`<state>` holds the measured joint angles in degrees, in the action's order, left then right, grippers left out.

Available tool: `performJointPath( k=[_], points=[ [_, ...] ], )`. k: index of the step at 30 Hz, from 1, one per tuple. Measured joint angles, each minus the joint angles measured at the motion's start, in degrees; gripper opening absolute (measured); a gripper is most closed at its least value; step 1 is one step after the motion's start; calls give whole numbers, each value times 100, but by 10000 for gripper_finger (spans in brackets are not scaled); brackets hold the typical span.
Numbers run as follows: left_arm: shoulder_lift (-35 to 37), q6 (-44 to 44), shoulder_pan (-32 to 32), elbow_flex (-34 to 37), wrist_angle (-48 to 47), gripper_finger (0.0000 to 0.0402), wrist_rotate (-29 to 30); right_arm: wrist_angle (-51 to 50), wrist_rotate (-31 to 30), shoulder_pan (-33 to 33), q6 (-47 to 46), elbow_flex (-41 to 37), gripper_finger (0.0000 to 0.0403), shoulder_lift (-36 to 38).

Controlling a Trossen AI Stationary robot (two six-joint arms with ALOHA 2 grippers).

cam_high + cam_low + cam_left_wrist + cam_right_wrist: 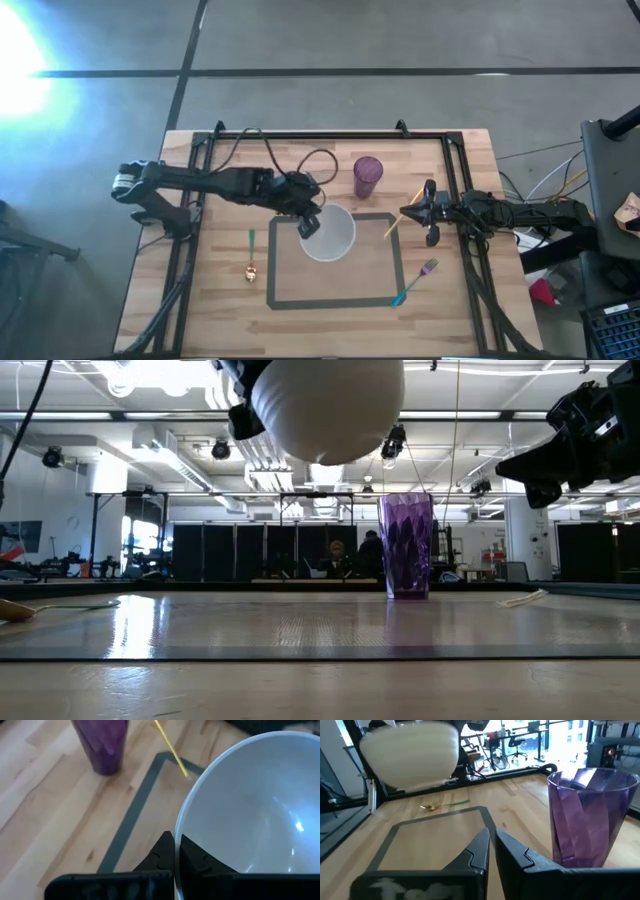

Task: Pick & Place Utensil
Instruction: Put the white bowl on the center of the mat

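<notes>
My left gripper (308, 224) is shut on a white bowl (332, 233), which hangs in the air over the far part of the grey tape rectangle (335, 302); the low view shows the bowl (325, 405) well above the tabletop. My right gripper (405, 213) hovers shut and empty above a yellow stick (393, 226) that lies flat on the table. A spoon with a green handle and gold bowl (250, 256) lies left of the rectangle. A fork with a teal handle and purple head (415, 283) lies across its right near corner. My left gripper (175, 838) pinches the bowl's rim (178, 822) on the side toward the table's left, with one finger inside the bowl and one outside. The fingers come from the left, slanting down. The bowl is lifted clear and stays roughly upright.
A purple faceted cup (367, 176) stands upright near the far edge, between the two grippers, and fills the right side of the right wrist view (587, 820). Black frame rails (190, 250) run along the table's left and right sides. Cables hang from the left arm.
</notes>
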<state>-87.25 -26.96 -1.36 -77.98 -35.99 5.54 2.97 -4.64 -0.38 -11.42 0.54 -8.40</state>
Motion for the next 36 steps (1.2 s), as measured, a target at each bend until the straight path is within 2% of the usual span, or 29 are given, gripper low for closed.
performJointPath(
  k=[7, 21, 36],
  points=[
    [-608, -2, -187, -626, -851, 3, 4, -137, 3, 0, -189, 2, 27, -1],
    [-1183, -204, -331, -566, -902, 2, -12, -151, 8, 0, -171, 1, 27, -1],
    [-1982, -265, -313, -561, -435, 5, -419, -145, 4, -2, -147, 2, 27, -1]
  ],
)
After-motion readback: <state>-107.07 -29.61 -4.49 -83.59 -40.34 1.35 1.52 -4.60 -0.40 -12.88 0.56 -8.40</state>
